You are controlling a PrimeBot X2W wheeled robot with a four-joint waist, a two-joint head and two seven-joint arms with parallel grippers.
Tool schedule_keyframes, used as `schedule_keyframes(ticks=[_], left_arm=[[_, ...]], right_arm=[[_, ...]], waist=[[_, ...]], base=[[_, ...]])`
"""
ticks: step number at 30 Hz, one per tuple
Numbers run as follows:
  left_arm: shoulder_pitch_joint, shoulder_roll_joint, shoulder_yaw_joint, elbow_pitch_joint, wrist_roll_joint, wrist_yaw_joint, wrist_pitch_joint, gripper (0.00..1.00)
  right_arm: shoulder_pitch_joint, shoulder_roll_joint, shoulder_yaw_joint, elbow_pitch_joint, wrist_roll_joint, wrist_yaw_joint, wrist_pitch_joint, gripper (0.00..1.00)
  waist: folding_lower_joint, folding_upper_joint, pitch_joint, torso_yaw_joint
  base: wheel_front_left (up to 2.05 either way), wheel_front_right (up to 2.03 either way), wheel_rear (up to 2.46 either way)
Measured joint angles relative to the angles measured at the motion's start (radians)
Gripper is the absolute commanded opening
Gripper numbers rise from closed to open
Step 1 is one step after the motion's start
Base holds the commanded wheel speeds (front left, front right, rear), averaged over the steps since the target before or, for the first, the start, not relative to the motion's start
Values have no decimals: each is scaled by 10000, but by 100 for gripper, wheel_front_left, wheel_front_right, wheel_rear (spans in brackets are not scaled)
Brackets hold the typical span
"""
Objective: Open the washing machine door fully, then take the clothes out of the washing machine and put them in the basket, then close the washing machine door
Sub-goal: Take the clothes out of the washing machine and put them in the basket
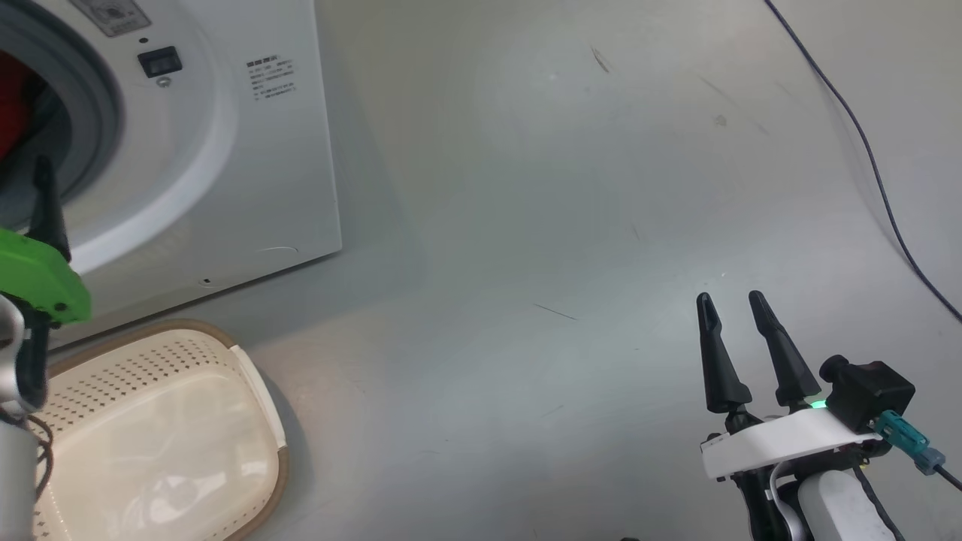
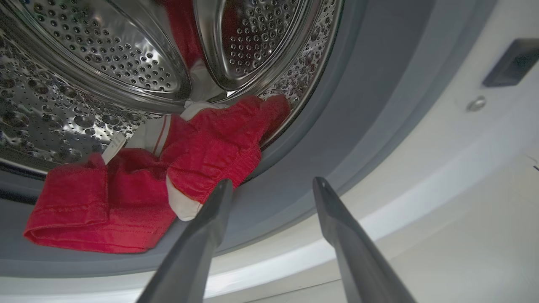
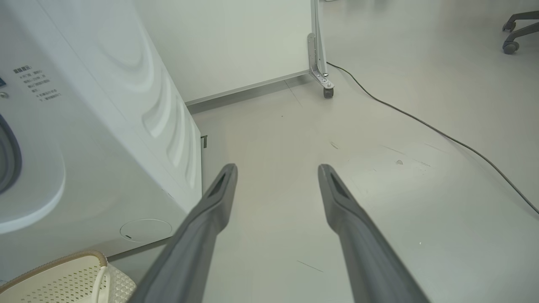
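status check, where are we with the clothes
Left pincer open at drum mouth. Right pincer open over floor. Clothes draped on gasket, ungrabbed. Nothing blocking.

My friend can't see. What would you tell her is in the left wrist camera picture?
Red clothes with white trim spill from the washing machine's holed steel drum onto its grey rubber gasket. The left gripper's two dark fingers stand open close to them, holding nothing.

A thin dark cable (image 3: 442,134) lies on the grey floor (image 1: 526,225) at the right. Far off, a white board (image 3: 236,42) stands on a wheel (image 3: 328,91).
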Motion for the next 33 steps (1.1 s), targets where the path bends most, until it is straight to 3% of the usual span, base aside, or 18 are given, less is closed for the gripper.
schedule_keyframes(ticks=[8, 22, 33], left_arm=[[-618, 796, 522, 813, 134, 209, 464, 100], [-1686, 1415, 370, 1814, 761, 295, 1129, 100], [-2452, 1544, 309, 2671, 1078, 378, 1789, 100]], right_arm=[[-267, 140, 36, 146, 69, 2, 0, 100], [-406, 219, -63, 148, 69, 4, -2, 100], [-493, 293, -36, 146, 69, 4, -2, 100]], waist=[[0, 0, 482, -592], [0, 0, 937, -1042], [0, 0, 1087, -1176]], base=[[0, 0, 0], [0, 0, 0], [0, 0, 0]])
